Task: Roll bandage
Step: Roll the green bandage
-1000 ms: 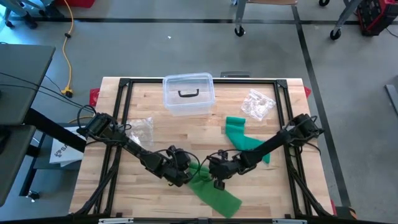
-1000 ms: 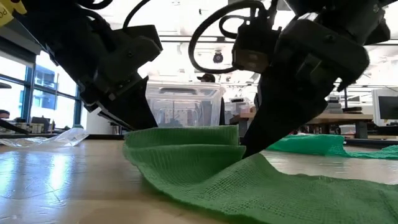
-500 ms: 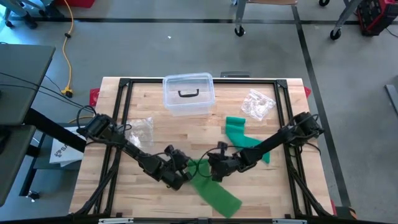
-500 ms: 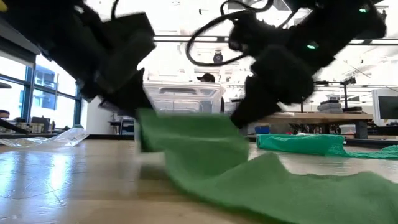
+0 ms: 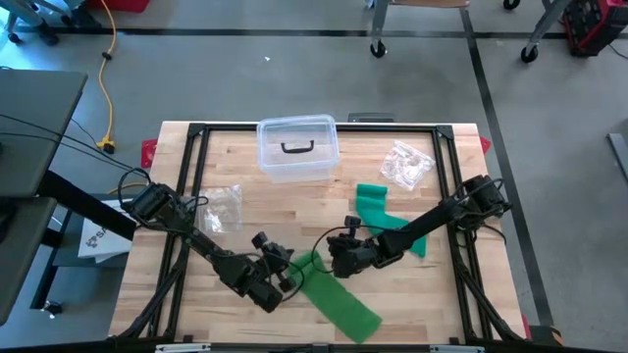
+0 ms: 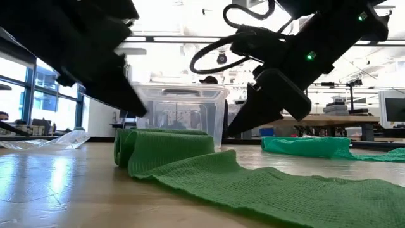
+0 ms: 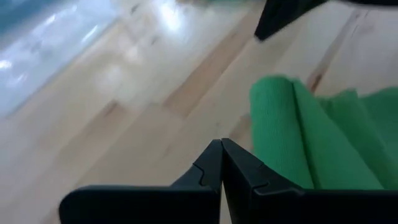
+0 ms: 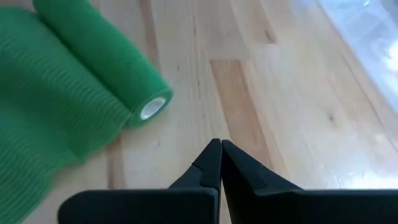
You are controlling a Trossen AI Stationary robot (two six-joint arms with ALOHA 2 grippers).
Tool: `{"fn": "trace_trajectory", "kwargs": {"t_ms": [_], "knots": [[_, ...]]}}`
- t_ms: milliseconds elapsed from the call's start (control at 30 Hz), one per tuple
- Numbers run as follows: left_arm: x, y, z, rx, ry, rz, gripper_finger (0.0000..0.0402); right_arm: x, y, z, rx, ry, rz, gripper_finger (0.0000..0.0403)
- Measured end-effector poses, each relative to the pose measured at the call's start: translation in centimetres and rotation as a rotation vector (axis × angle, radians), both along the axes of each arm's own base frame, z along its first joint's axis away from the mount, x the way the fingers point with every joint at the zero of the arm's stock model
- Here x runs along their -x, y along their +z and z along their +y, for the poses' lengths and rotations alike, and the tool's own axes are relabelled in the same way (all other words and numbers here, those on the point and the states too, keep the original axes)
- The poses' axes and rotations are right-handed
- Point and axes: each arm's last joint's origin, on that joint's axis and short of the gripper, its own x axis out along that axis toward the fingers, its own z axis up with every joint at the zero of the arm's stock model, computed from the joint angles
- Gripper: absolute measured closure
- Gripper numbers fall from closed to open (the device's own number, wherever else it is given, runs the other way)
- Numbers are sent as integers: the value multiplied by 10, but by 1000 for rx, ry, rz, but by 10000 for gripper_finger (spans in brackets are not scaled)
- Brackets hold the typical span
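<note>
Two green bandages [image 5: 334, 294] [image 5: 388, 218], one bin [image 5: 297, 149]

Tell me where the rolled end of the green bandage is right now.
In the high view, the rolled end of the green bandage lies on the table's near middle, between the left gripper and the right gripper, touching neither.

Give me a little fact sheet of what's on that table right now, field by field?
Bandage being rolled: green bandage, partly rolled at one end, the rest flat on the table
Second bandage: green strip, partly rolled
Left gripper: shut, empty, beside the roll
Right gripper: shut, empty, beside the roll
Also there: clear lidded box, two plastic wrappers
</note>
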Motion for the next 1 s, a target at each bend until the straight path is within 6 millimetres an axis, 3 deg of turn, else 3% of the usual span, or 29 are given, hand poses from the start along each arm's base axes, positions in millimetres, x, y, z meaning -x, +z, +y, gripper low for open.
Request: {"fn": "trace_trajectory", "kwargs": {"t_ms": [133,367,567,700,800,1000], "knots": [[8,5,-5,106,89,8,401,-1,1,2,-53,8,-14,402],[-1,-4,0,227,126,-103,387,-2,1,4,-171,13,-21,402],[-21,-10,-4,380,-70,-77,384,5,8,22,-226,57,-35,402],[-25,-2,-13,275,-234,-90,398,14,16,37,-227,73,-66,402],[-28,10,-14,224,-220,-135,398,23,24,50,-202,80,-100,402],[-28,5,-5,195,-194,-72,384,40,31,75,-188,88,-155,402]]}}
